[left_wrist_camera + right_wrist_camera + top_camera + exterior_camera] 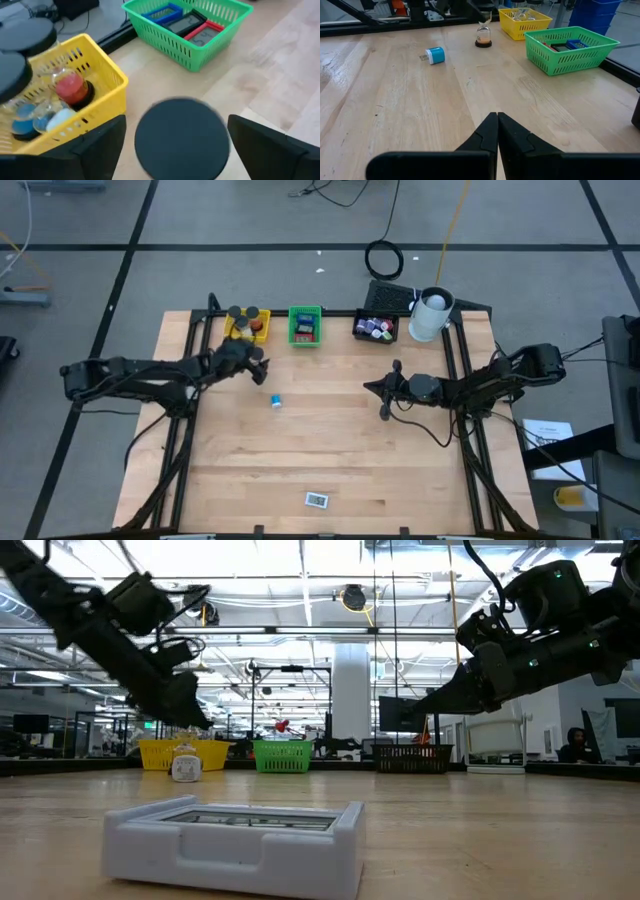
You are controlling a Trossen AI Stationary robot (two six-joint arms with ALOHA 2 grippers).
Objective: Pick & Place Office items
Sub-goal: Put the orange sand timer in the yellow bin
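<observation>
Pale wooden boards covered the table, and over its far-left part the left gripper (pixel 253 361) hung with its jaws spread wide. The wrist camera showed one dark finger (pixel 272 150) on each side of a black-topped round item (pixel 182 137), with a clear gap at both sides, so nothing was held. Across the table, that item looked like a small glass timer on a black base. It stood upright on the bare wood just beside the yellow tray (pixel 102 82), not inside it. Similar black-capped pieces with red and blue fillings lay in that tray. Next along was the green tray (pixel 200 52), holding flat blue, black and red pieces.

The step in hand seemed to be sorting this timer into the yellow tray. Whether the open jaws were set to grasp or had let go could not be told. The next move probably called for closing squarely on the timer, lifting it over the wall and releasing it inside without tipping it.

A small blue item (pixel 435 55) lay mid-table and a grey-white flat piece (pixel 316 500) near the front edge, both unsorted. The right gripper (pixel 497 131) waited over the right side, jaws pressed together and empty.
</observation>
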